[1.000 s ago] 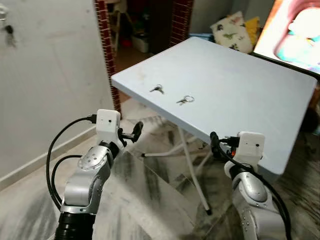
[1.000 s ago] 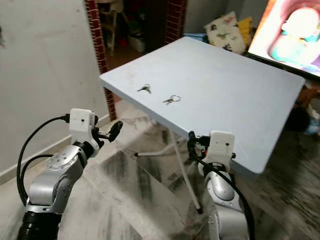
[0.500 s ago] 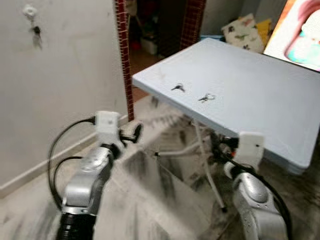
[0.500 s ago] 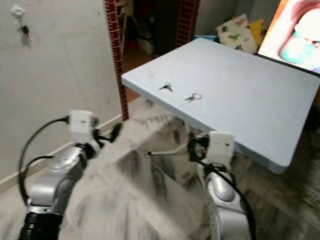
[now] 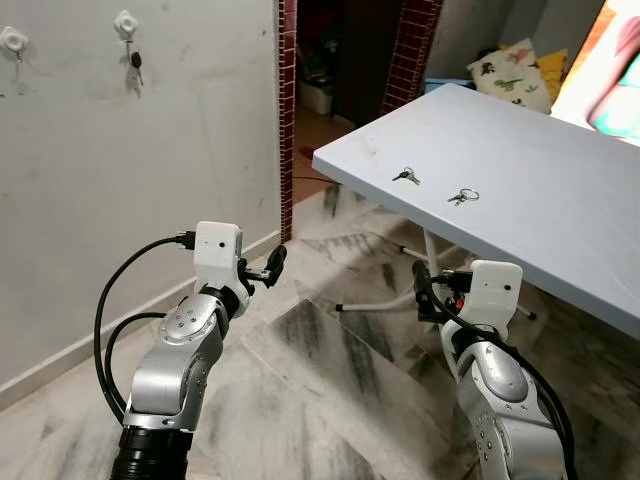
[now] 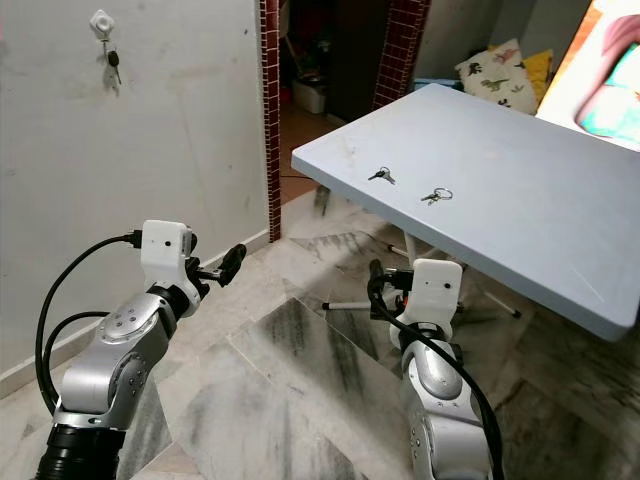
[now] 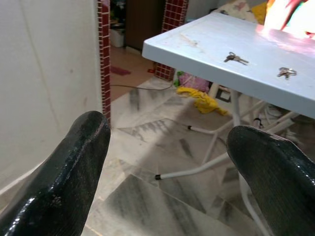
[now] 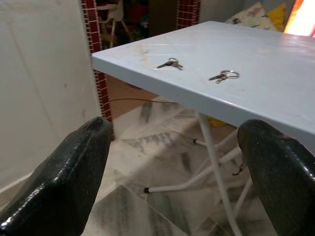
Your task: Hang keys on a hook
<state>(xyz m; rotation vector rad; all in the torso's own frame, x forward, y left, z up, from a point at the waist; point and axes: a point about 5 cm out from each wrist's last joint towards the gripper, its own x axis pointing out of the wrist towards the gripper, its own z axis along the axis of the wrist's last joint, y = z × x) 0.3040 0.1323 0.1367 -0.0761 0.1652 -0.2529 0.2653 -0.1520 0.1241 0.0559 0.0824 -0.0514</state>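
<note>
Two sets of keys lie on the pale blue desk [image 5: 540, 210] near its front corner, one small bunch [image 5: 405, 177] and, just beside it, a second set on a ring [image 5: 463, 196]; both lie untouched and well apart from the arms. On the white wall, one hook [image 5: 126, 24] already carries a key [image 5: 135, 64], and another hook [image 5: 12, 39] sits further left. The left end effector [image 5: 268, 269] and the right end effector [image 5: 424, 292] hover high over the marble floor [image 5: 330, 360], a little above table-top height, each with its fingers spread apart and holding nothing.

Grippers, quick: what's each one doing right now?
Left gripper: open, holding nothing.
Right gripper: open, holding nothing.
</note>
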